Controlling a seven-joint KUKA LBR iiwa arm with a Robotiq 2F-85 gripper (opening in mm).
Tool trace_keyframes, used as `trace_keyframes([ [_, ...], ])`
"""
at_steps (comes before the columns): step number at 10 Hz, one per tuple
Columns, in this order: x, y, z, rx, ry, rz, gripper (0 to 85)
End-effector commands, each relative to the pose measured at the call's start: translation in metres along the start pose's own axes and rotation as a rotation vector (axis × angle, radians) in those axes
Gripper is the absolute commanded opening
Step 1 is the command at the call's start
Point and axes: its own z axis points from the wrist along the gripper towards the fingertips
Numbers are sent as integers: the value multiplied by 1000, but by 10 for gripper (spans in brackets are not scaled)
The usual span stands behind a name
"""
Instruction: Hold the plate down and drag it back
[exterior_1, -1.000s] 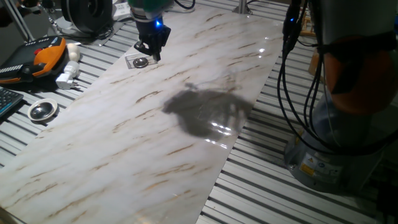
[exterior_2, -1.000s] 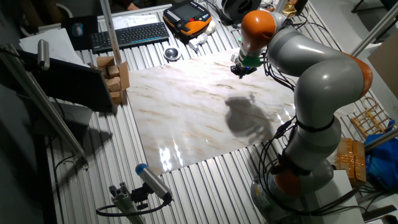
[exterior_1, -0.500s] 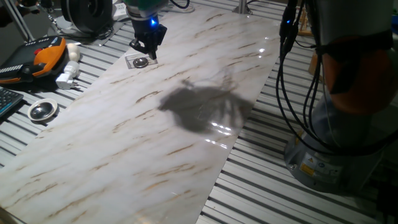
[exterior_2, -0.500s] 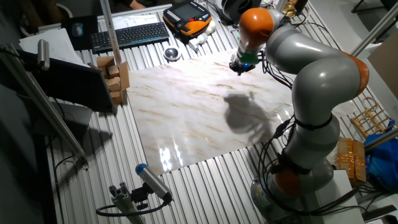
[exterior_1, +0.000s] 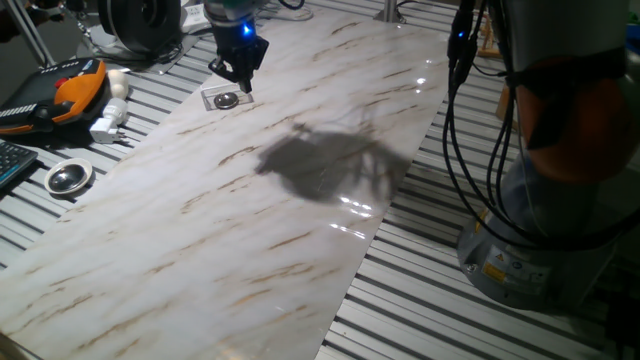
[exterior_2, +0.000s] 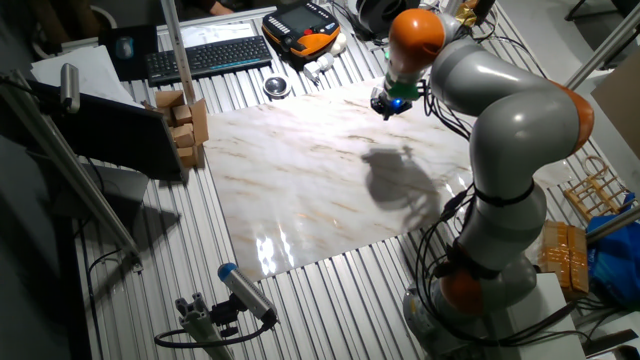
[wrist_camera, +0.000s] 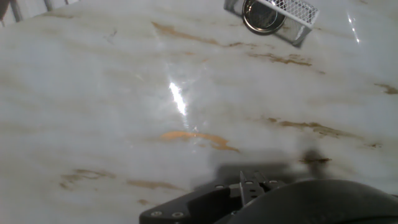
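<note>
Gripper (exterior_1: 238, 78) hung well above marble board (exterior_1: 300, 200), near plate (exterior_1: 226, 99). Plate lay on clear flat piece (wrist_camera: 292, 18). Fingers were shut.

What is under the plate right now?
The plate sits on a clear flat rectangular piece, which lies on the marble board. Anything directly beneath the plate's centre is covered.

one plate (exterior_1: 227, 99), one dish (exterior_1: 68, 177) (larger), one keyboard (exterior_2: 213, 55)
</note>
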Motion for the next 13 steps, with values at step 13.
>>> trace_keyframes([
  [13, -1, 0, 2, 55, -9, 172, 0],
])
